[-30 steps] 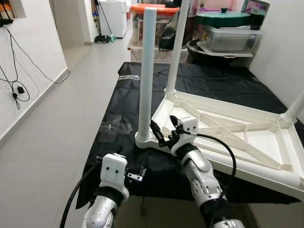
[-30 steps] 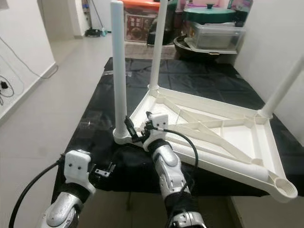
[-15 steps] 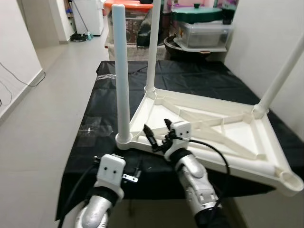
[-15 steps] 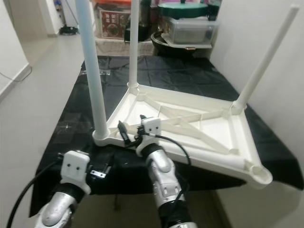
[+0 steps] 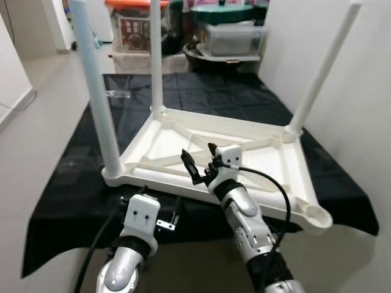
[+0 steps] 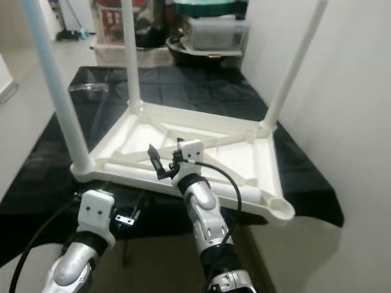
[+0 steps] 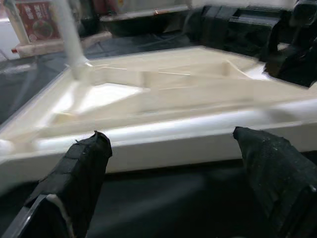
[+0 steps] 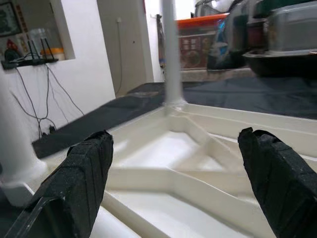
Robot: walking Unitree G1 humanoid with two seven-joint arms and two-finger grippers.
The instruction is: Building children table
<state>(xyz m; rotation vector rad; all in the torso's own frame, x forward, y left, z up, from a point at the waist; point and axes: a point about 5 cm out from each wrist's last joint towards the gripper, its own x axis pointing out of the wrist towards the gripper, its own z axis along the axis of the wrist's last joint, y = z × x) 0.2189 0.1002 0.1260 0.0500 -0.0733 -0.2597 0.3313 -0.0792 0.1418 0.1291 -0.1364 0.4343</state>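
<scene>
A white plastic children's table [image 5: 269, 160] lies upside down on a black cloth [image 5: 67, 189]. Three white legs stand in its corners: near left [image 5: 98, 104], far left [image 5: 156, 55] and far right [image 5: 324, 67]. The near right corner socket [image 5: 317, 213] holds no leg. My right gripper [image 5: 198, 165] hovers open just above the table's near rim, its fingers [image 8: 89, 183] spread wide over the ribbed underside. My left gripper [image 7: 173, 183] is open too, low in front of the near rim [image 7: 163, 144] and apart from it.
Storage boxes and a green-lidded pot [image 5: 223, 12] are stacked behind the far end. A white wall [image 5: 366, 91] runs close along the right side. Grey floor [image 5: 36, 104] opens to the left.
The whole view has swung to the right as the camera moved. Both grippers keep about the same pose by the table's near rim.
</scene>
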